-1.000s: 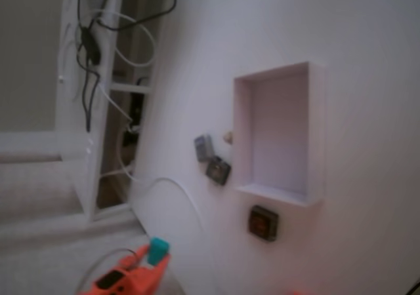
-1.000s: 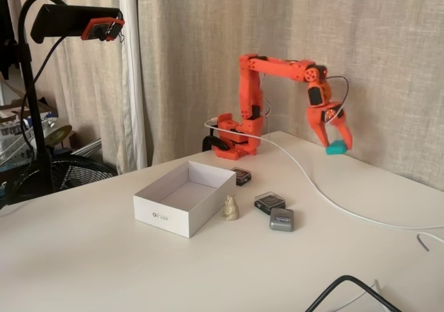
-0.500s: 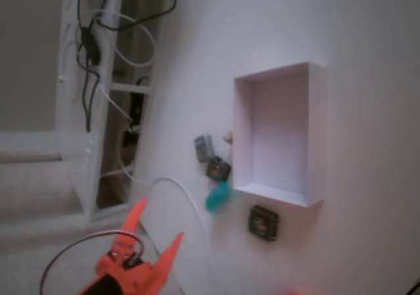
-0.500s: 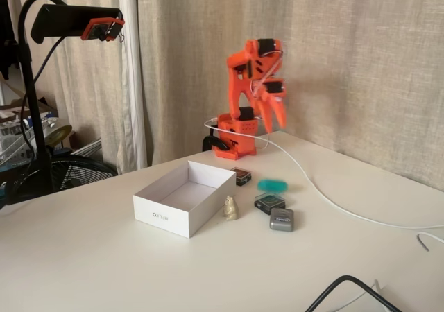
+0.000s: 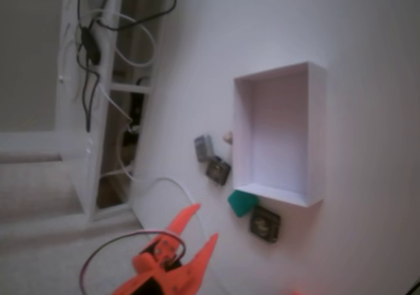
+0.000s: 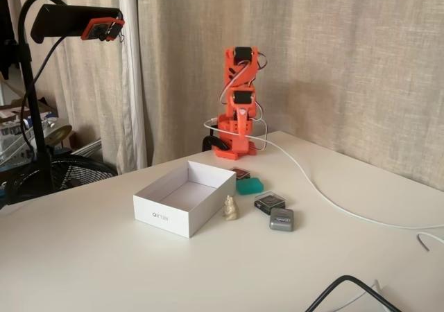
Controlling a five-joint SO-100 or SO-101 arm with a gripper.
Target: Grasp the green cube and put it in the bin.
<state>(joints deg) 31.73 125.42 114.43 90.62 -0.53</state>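
The green cube [image 5: 241, 203] [image 6: 249, 186] lies on the white table, just outside the bin [image 5: 315, 137] [image 6: 166, 216], close to one of its corners and beside a dark square block [image 5: 264, 224]. Nothing lies inside the bin. In a fixed view from above, my orange gripper [image 5: 199, 232] is open at the bottom edge, its two fingers spread with nothing between them, a short way from the cube. In a fixed view from the side, the orange arm [image 6: 238, 83] stands folded upright over its base at the back of the table.
Another dark block [image 5: 218, 170] [image 6: 269, 202], a grey block [image 5: 203, 147] [image 6: 282, 219] and a small beige figurine [image 6: 230, 208] sit next to the bin. A white cable [image 6: 326, 197] runs across the table. A black cable [image 6: 347, 288] lies at the front.
One second ago the gripper held the green cube high to the side. It let go, the cube flew toward the bin and came to rest beside it, and the arm folded back.
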